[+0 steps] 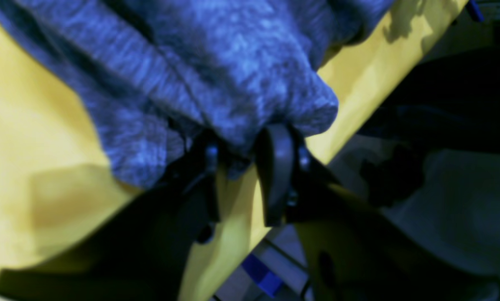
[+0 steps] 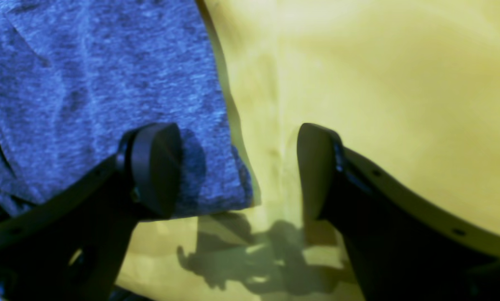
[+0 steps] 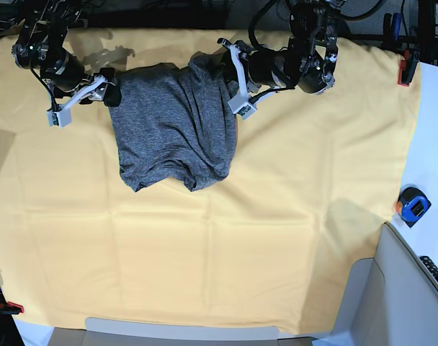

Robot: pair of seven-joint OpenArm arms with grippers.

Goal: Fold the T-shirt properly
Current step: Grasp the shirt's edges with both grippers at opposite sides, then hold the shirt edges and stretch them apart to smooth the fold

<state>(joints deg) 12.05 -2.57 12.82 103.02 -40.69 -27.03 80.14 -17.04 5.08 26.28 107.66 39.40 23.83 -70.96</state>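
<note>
The heather-grey T-shirt lies bunched on the yellow cloth, its right side folded over toward the middle. In the base view my left gripper is at the shirt's upper right edge. The left wrist view shows that gripper shut on a gathered fold of the T-shirt. My right gripper sits at the shirt's upper left corner. It stands open, with one finger over the T-shirt corner and the other over the bare yellow cloth.
The yellow cloth covers most of the table. A tape measure lies on the white surface at the right edge. A red clamp holds the cloth at the far right and another at the near left. A grey panel rises at the near right.
</note>
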